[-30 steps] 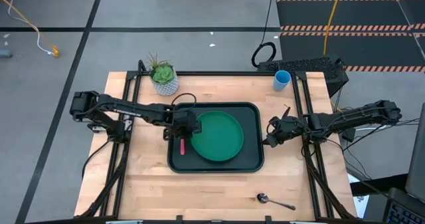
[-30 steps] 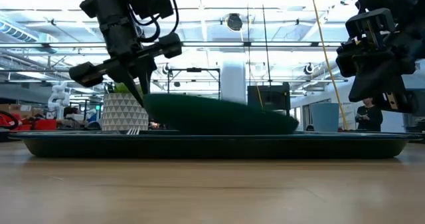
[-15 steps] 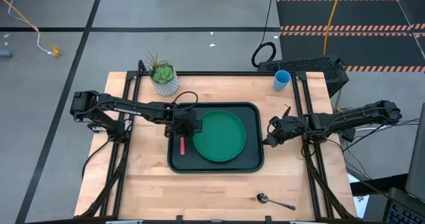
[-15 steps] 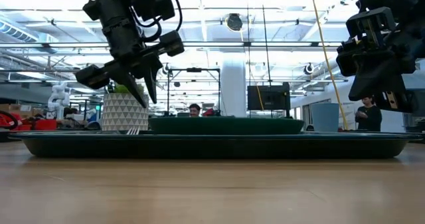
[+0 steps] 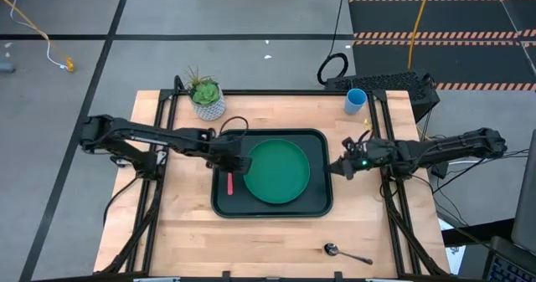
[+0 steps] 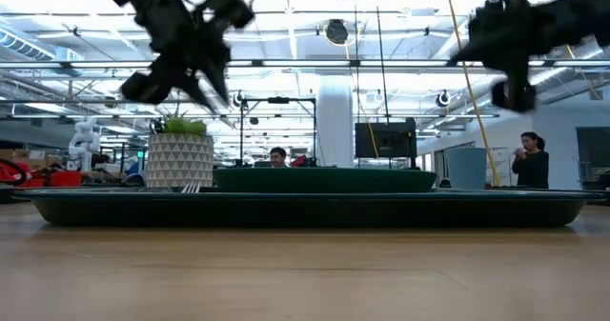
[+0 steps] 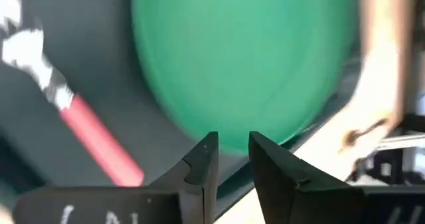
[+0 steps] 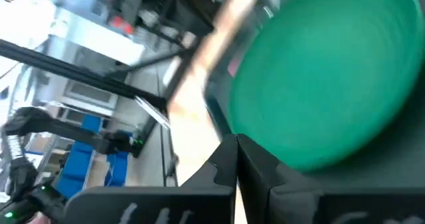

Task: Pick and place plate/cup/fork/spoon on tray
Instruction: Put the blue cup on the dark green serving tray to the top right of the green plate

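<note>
Now the plate [image 5: 277,171] lies flat in the tray [image 5: 323,203] beside the fork [image 5: 230,183]; a second ago it was tilted. Left gripper [image 5: 243,161] lifts clear, fingers slightly parted, empty. Right gripper [image 5: 337,168] stays closed, empty. Cup [image 5: 356,100] and spoon [image 5: 345,253] remain on the table.

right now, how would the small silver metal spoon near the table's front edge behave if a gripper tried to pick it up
The small all-silver metal spoon lies flat on the bare wood, so its thin handle probably gives fingers little to catch. Being smooth metal, it may slide or pivot rather than lift. It looks stiff and light.
</note>
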Controlling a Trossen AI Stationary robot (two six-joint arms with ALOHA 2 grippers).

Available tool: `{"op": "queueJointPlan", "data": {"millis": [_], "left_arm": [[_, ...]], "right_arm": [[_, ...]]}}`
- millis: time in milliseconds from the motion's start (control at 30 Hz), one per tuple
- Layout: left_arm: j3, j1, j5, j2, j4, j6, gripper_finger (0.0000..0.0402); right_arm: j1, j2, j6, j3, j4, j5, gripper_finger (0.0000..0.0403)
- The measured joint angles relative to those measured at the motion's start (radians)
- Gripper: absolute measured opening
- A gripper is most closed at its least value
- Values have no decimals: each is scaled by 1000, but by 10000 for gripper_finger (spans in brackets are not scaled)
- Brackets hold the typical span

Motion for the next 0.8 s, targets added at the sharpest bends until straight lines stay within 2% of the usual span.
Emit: {"op": "queueJointPlan", "data": {"millis": [133,233,367,433,500,600,800], "left_arm": [[-1,-15,-172,-120,115,142,85],[0,-16,-282,-214,265,300,85],[0,-7,-314,-315,555,601,85],[1,-3,-313,-360,676,700,85],[1,11,-311,-401,755,751,85],[1,44,-313,-464,766,766,86],[1,102,-312,-576,544,766,85]], "right_arm": [[-20,0,-98,85,52,84,0],[-48,1,-194,119,285,124,0],[-103,5,-361,143,641,176,0],[-129,3,-460,186,674,201,0],[-153,7,-563,264,607,226,0],[-176,39,-725,429,350,322,0],[-207,209,-920,773,-263,707,0]]}}
